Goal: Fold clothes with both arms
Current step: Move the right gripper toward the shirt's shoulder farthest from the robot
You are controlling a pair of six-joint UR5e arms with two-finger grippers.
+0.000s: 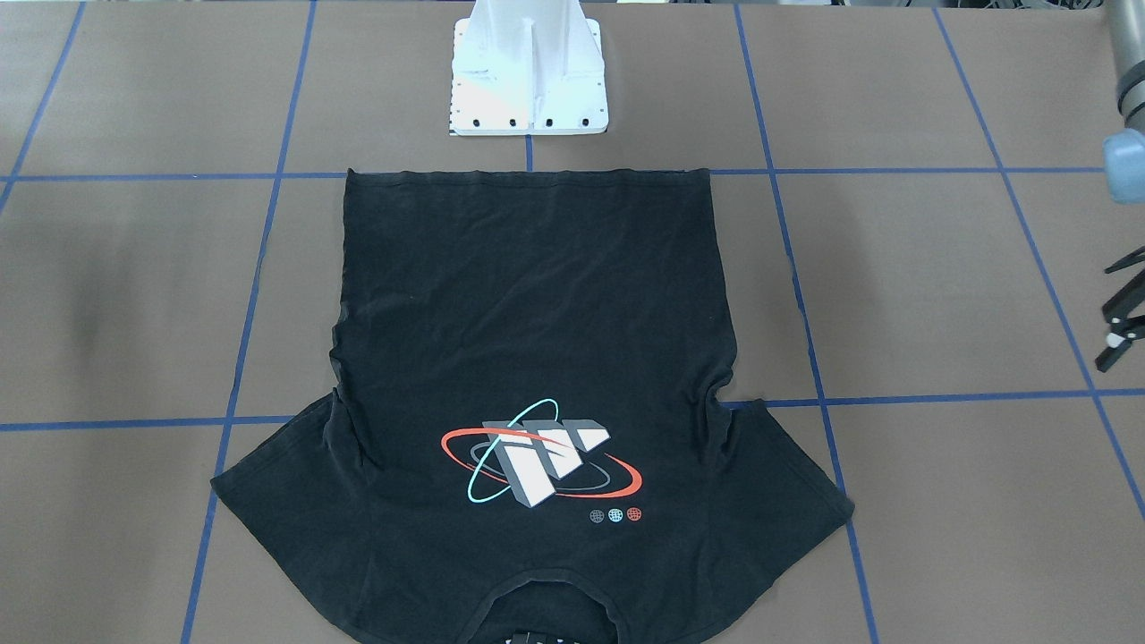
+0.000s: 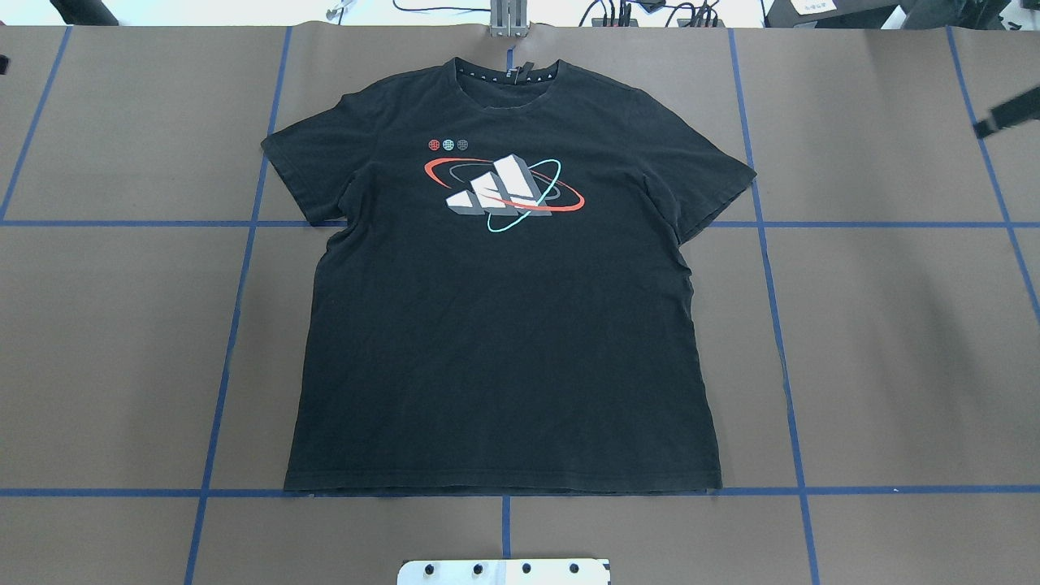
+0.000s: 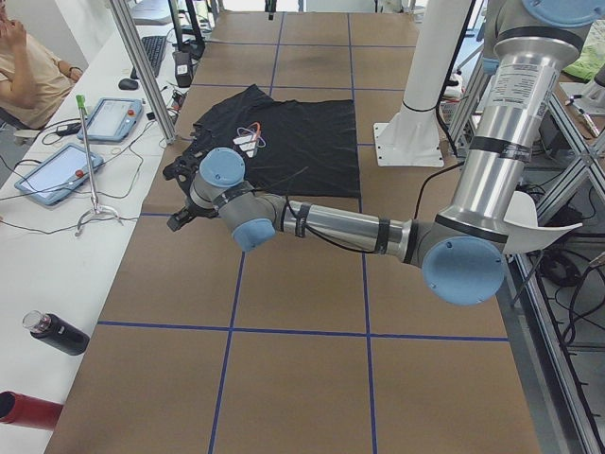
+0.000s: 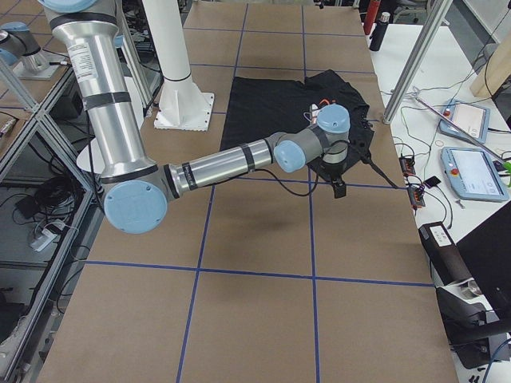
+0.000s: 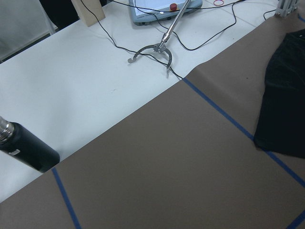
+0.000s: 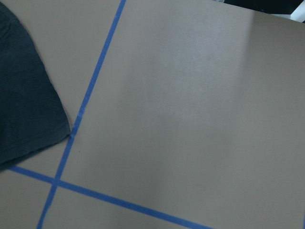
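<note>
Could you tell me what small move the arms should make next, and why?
Probably bring the left pincer and right pincer inward and down to the sleeves nearest them. The T-shirt lies flat and unfolded, print up, and both pincers hang beyond its sides, touching no cloth.

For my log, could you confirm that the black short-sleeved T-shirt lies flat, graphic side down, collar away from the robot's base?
Not quite: the overhead exterior view shows the black short-sleeved T-shirt flat, graphic facing up, collar away from the white base.
</note>
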